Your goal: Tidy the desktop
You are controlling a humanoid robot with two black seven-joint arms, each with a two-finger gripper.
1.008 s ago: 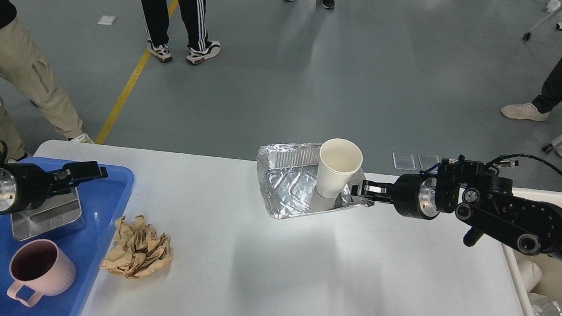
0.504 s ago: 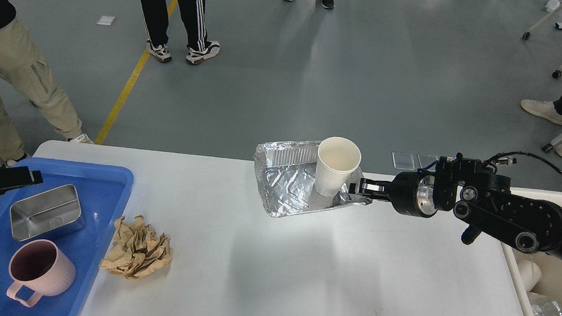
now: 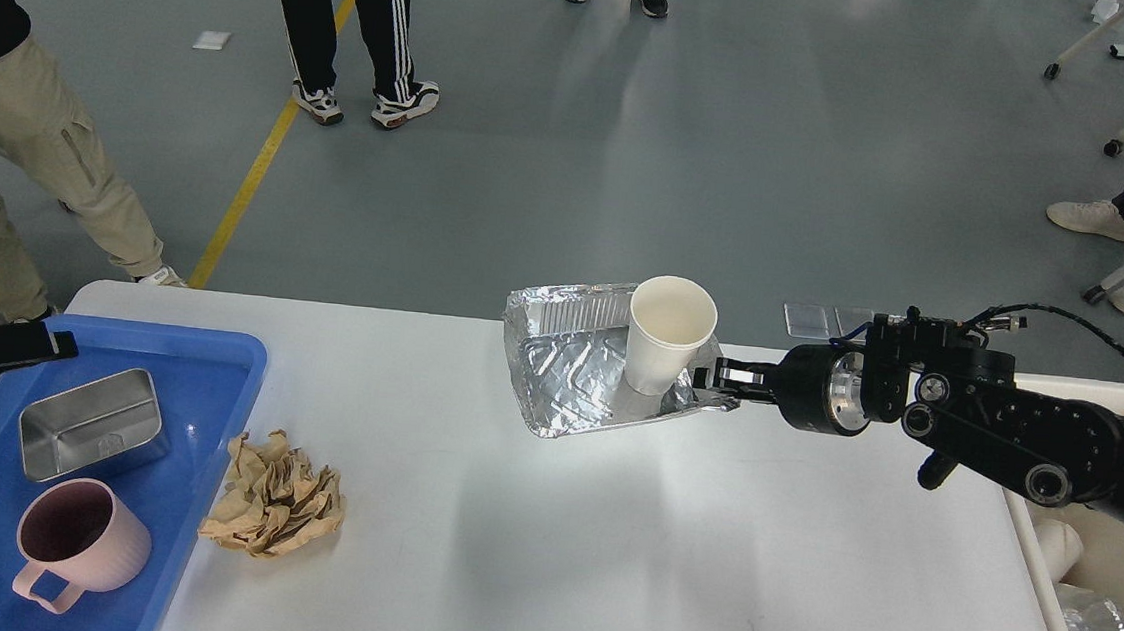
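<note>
Desktop [image 3: 523, 553] fills the lower head view, bearing crumpled paper [image 3: 274, 510]; held in the air above it is a foil tray [image 3: 583, 369] with a paper cup [image 3: 666, 334] upright inside. Right gripper [image 3: 717, 380] pinches the foil tray's right rim. Blue tray [image 3: 204, 398] holds a steel tin [image 3: 90, 423] and pink mug [image 3: 78, 543]. Left gripper [image 3: 3, 347]: can't tell its state

Right arm enters from right edge, reaches leftward, forearm near level, above far right part of desktop [image 3: 544, 545]. Right gripper [image 3: 717, 380] at its far end, fingers pointing left, closed on something thin. Left arm barely in view at left edge; left gripper [image 3: 38, 345] pointing right, high over desktop's far left corner, fingers not distinguishable.
</note>
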